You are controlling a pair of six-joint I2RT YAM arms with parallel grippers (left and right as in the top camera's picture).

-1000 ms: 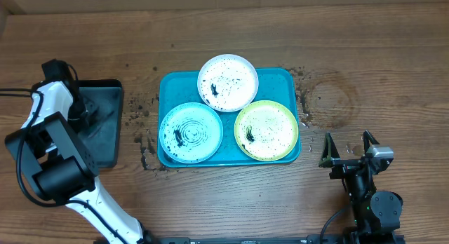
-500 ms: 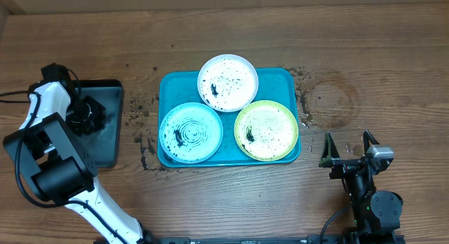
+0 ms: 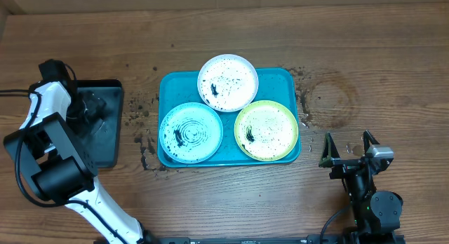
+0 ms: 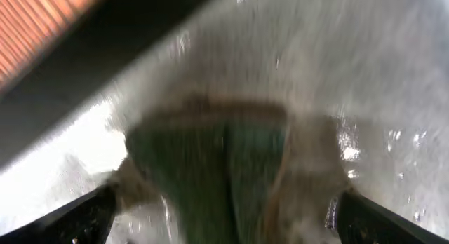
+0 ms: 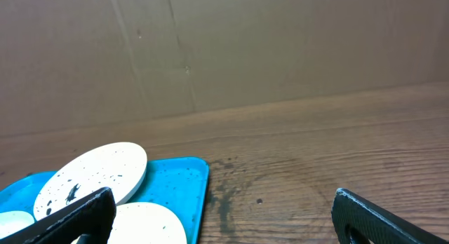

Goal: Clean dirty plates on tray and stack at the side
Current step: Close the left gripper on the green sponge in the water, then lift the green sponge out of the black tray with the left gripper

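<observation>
A: What sits under the left claw (image 4: 224, 226)?
B: Too smeared to name. A green-and-tan lump (image 4: 210, 167) with no clean outline. Whether the fingers touch it, I cannot tell.
A: And from the right wrist?
B: The tray (image 5: 189, 181) and the middle plate (image 5: 151, 226) run off the bottom edge. The corner plate (image 5: 8, 221) is a mere sliver.

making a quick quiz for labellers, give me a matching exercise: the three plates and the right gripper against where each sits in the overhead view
Column 1
1 white-rimmed plate
2 teal-rimmed plate
3 lime-rimmed plate
4 right gripper

Column 2
a lower right of the tray
b over the table, right of the tray
c overhanging the tray's top edge
d lower left of the tray

Pairs: 1-c, 2-d, 3-a, 4-b
</observation>
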